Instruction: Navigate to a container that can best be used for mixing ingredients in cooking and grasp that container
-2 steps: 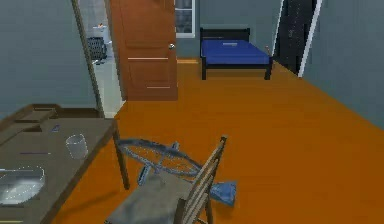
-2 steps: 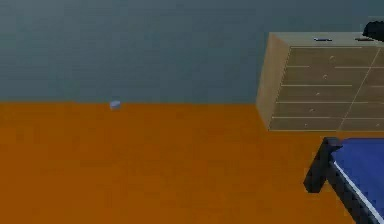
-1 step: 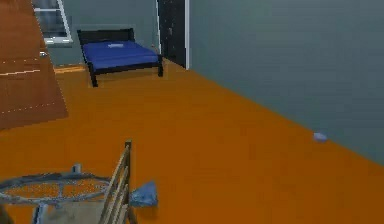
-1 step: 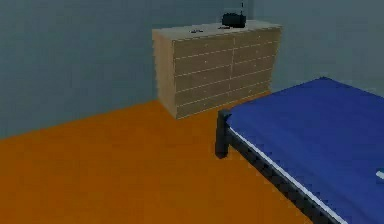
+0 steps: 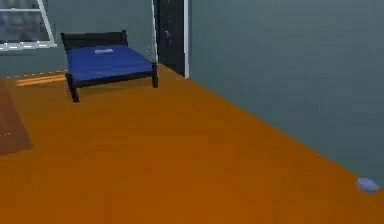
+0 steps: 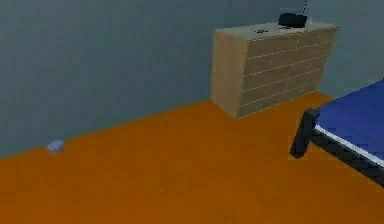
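A small pale blue rounded thing [image 5: 367, 185] lies on the orange floor by the grey wall at the forward view's lower right. It shows again as a small pale blue blob [image 6: 55, 146] at the foot of the wall on the arm side view's left. Its shape is too small to name.
A blue-covered bed with a dark frame [image 5: 108, 64] stands at the far wall to the right of a window [image 5: 24, 24], beside a dark door [image 5: 171, 35]. A brown door edge [image 5: 10, 115] is at left. In the arm side view, a wooden dresser [image 6: 272, 65] carries a dark object [image 6: 293, 19]; another blue bed [image 6: 350, 125] stands at right.
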You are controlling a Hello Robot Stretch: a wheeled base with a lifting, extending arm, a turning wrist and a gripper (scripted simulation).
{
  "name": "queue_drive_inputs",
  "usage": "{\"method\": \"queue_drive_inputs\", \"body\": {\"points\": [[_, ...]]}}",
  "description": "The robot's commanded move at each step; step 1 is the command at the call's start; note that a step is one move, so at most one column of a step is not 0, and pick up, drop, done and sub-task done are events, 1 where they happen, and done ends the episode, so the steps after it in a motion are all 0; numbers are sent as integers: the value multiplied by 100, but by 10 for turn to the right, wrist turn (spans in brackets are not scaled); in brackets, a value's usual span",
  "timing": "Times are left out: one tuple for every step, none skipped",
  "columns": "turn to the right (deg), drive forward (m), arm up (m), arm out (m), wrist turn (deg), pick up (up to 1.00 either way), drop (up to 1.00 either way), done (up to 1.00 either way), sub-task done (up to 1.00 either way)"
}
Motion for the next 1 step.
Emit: {"method": "queue_drive_inputs", "body": {"points": [[-240, 0, 0, 0, 0, 0, 0, 0, 0]]}}
